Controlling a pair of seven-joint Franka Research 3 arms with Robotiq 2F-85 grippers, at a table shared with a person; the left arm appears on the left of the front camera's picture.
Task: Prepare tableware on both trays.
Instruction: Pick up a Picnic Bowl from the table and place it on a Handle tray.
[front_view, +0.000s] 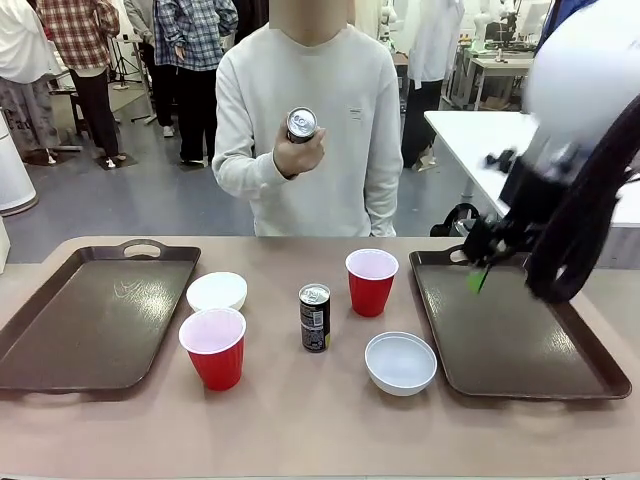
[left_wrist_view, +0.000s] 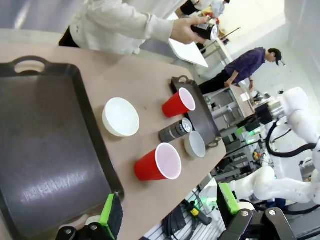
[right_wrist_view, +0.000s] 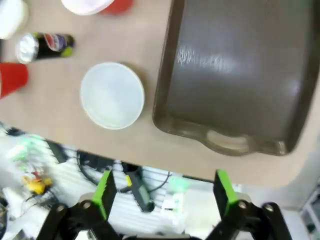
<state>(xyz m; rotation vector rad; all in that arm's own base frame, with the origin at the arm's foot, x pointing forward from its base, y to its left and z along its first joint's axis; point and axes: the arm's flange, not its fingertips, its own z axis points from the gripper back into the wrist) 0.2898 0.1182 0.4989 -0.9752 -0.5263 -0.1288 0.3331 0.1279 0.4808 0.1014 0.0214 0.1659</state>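
1. Closest to us stands a red plastic cup with a white inside (front_view: 212, 345). Just behind it sits a small round white bowl (front_view: 216, 291).
2. Both are beside the left tray (front_view: 60, 330), a big dark brown shiny tray with a raised rim. Nothing is on it.
3. A second white bowl (front_view: 400, 362) and a second red cup (front_view: 371, 281) sit next to the right tray (front_view: 520, 340), which is bare too.
4. A slim black drink can with a silver top (front_view: 314, 318) stands up in the middle of the table. The person's hand (front_view: 297, 152) holds another black can (front_view: 301, 124) up in the air.
5. Our left gripper (left_wrist_view: 169, 207) hangs by the left tray, and our right gripper (right_wrist_view: 164, 195) hangs above the right tray. Both have their jaws wide apart and hold nothing.
6. We think no tableware is set out on the trays yet.
7. What could go wrong: the cups are tall and look light, so a bump from a finger could tip one. The table can stands near both cups, so reaching for it could knock them over. The bowls are wide, so our jaws might slip off a rim.
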